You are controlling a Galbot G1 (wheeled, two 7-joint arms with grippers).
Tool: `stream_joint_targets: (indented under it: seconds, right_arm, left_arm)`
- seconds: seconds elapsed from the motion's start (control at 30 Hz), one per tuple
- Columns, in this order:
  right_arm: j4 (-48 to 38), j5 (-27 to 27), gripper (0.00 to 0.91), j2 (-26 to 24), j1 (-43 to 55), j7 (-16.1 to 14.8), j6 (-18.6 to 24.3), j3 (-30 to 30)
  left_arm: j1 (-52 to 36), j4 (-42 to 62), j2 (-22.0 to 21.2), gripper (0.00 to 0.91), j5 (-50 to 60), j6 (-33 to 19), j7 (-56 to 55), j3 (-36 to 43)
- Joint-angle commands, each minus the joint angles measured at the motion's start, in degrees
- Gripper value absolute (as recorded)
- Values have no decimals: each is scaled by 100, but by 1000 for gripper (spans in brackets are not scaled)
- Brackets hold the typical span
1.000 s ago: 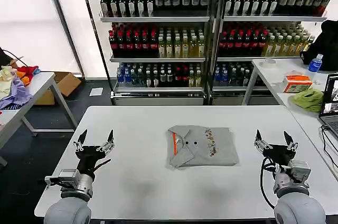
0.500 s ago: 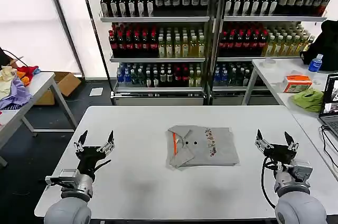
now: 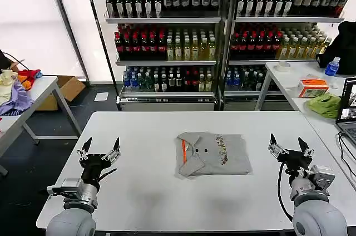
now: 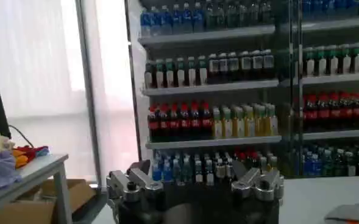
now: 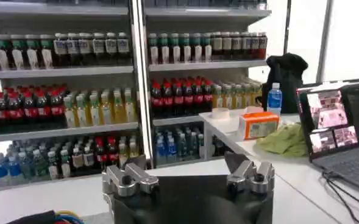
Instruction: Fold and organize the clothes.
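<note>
Both grippers hang spread and empty: the left gripper (image 3: 100, 150) near-left, the right gripper (image 3: 289, 145) near-right. The folded shirt (image 3: 212, 153) lies mid-table (image 3: 139, 136) between them. A careless regrasp could undo its folds.

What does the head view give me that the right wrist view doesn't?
Head view alone: the folded light grey collared shirt with orange stripe mid-table, and the open left gripper poised left of it. Right wrist view alone: the open laptop's lit screen in full. Both: the open right gripper, lime-green cloth, orange box, and bottle shelves.
</note>
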Motion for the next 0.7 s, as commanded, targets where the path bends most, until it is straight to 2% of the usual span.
stream_joint_targets:
  seconds: [0.03,0.7]
  right_arm:
    - [62,269,907,9,7,56,-11,16]
    - [13,222,907,26,-14,32,-28,-7]
  left_arm:
    - [3,2,-11,907,3,2,2,12]
    - [-7,26,-44,907,1,2,17,26]
